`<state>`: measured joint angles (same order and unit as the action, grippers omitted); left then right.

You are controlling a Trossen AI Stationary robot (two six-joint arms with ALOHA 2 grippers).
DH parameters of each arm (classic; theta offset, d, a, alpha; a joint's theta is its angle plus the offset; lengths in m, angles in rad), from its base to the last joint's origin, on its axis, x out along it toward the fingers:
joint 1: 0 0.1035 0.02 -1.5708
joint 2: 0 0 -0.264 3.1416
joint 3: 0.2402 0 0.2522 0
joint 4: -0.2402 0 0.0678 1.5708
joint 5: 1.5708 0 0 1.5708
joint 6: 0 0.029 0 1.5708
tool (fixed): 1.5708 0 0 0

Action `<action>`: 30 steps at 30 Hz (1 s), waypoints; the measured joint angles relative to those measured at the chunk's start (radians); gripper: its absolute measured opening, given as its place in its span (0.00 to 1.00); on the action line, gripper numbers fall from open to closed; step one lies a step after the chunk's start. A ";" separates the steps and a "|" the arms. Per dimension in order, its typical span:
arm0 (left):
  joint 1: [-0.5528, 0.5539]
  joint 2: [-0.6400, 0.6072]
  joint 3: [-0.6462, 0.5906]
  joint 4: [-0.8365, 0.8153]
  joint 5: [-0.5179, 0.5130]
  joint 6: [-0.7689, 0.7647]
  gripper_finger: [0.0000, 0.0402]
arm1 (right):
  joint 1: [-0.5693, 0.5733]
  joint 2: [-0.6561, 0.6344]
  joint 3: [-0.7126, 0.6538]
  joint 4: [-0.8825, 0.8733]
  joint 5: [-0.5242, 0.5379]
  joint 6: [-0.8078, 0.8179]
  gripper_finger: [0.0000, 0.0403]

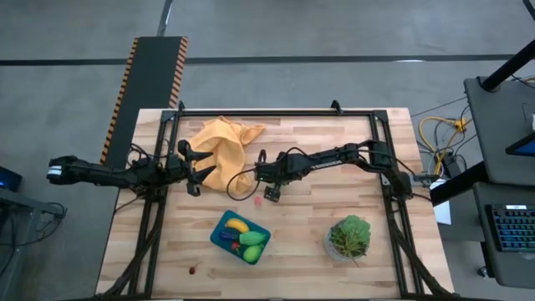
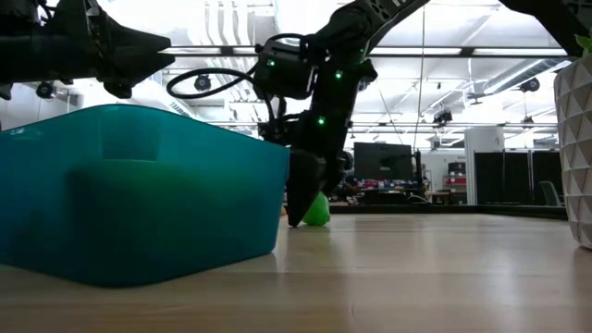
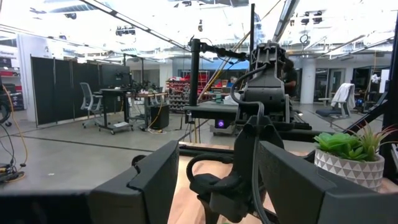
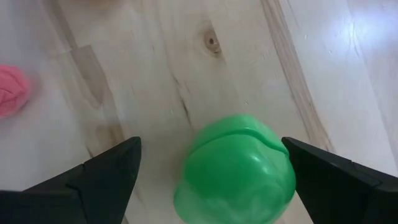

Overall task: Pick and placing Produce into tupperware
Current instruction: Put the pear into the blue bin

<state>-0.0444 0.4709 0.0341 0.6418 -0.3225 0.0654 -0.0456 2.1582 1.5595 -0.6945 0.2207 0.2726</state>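
Observation:
A round green produce piece [image 4: 236,168] lies on the wooden table. My right gripper [image 4: 211,146] points down over it, open, with one finger on either side and neither touching it. It shows in the low view [image 2: 301,199], where the green piece [image 2: 318,211] sits just behind the fingers. A pink piece [image 4: 11,90] lies close by. The teal tupperware [image 1: 222,224] holds a yellow banana [image 1: 236,224], green pieces [image 1: 252,244] and a purple piece. My left gripper [image 1: 196,170] is open and empty, raised by the orange cloth.
An orange-yellow cloth [image 1: 221,150] lies at the far left. A leafy plant in a white pot [image 1: 349,237] stands at the near right. A tiny red piece [image 1: 194,269] lies near the front edge. A black frame runs along the table's sides.

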 joint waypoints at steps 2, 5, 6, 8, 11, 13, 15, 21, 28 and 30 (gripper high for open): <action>0.000 0.000 0.000 0.000 0.000 0.000 0.51 | -0.002 -0.001 -0.004 0.001 0.000 0.000 0.93; 0.000 0.000 0.000 0.000 0.000 0.000 0.51 | -0.003 -0.001 -0.005 0.002 0.000 0.000 0.93; 0.000 0.000 0.000 0.000 0.000 0.000 0.51 | -0.003 -0.001 -0.005 0.001 0.000 -0.001 0.93; 0.000 0.000 0.000 0.000 0.000 0.000 0.51 | -0.004 -0.001 -0.006 0.001 0.000 -0.005 0.93; 0.000 0.000 0.000 0.000 0.000 0.000 0.51 | -0.008 -0.001 -0.006 0.000 0.000 -0.008 0.93; 0.000 0.000 0.000 -0.001 0.000 0.000 0.51 | -0.012 -0.001 -0.006 -0.002 0.000 -0.011 0.93; 0.000 0.000 0.000 -0.001 0.000 0.000 0.51 | -0.016 -0.001 -0.006 -0.005 0.000 -0.017 0.93; 0.000 0.000 0.000 -0.001 0.000 0.000 0.51 | -0.033 -0.002 -0.007 -0.010 -0.004 -0.007 0.93; 0.000 0.000 0.000 -0.001 0.000 0.000 0.51 | -0.042 -0.004 -0.008 -0.026 0.004 0.092 0.93; 0.000 0.000 0.000 -0.001 0.000 0.000 0.51 | -0.042 -0.004 -0.007 -0.033 0.011 0.119 0.93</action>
<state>-0.0444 0.4709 0.0341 0.6411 -0.3225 0.0658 -0.0872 2.1540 1.5529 -0.7276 0.2312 0.3920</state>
